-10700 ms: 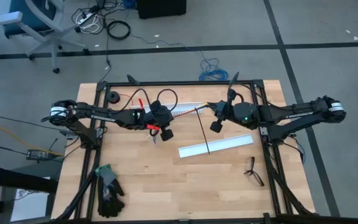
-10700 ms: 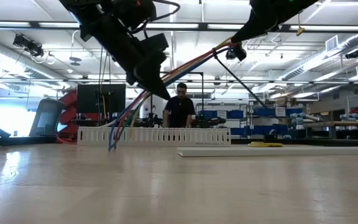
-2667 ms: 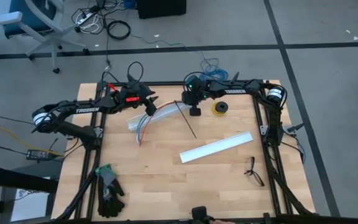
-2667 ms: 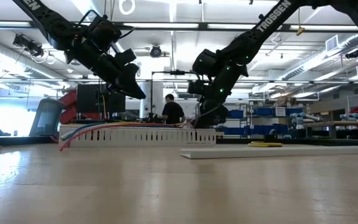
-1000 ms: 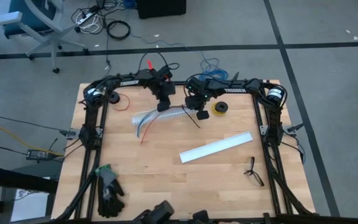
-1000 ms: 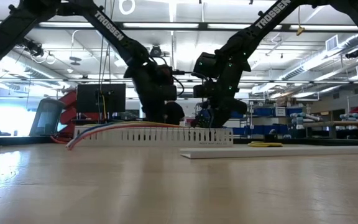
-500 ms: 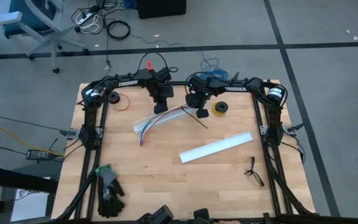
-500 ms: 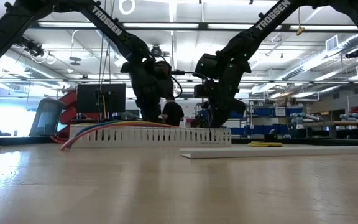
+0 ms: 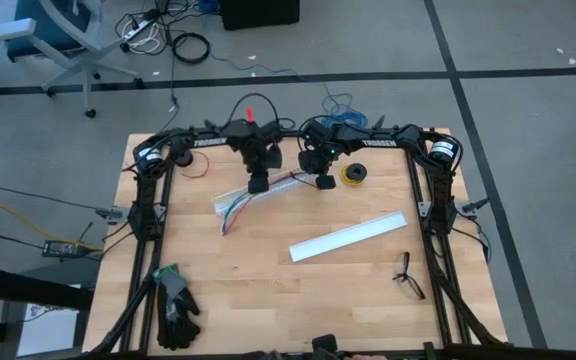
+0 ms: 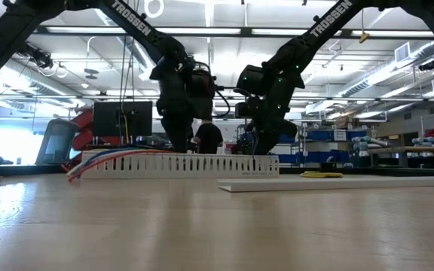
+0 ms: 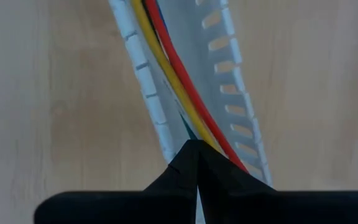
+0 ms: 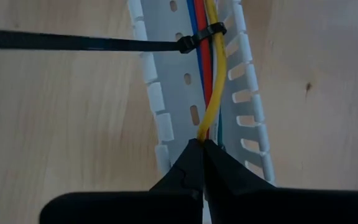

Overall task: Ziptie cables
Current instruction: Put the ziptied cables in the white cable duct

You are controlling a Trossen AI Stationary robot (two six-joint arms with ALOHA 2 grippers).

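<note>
matt wood table (image 9: pixel 268 290), white plastic channel (image 12: pixel 247 93)

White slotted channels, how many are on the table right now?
2. One slotted channel lies at the table's far middle, holding the cables; the other channel lies bare, nearer the right side.

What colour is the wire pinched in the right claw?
Yellow wire, clearest in the right wrist view.
</note>
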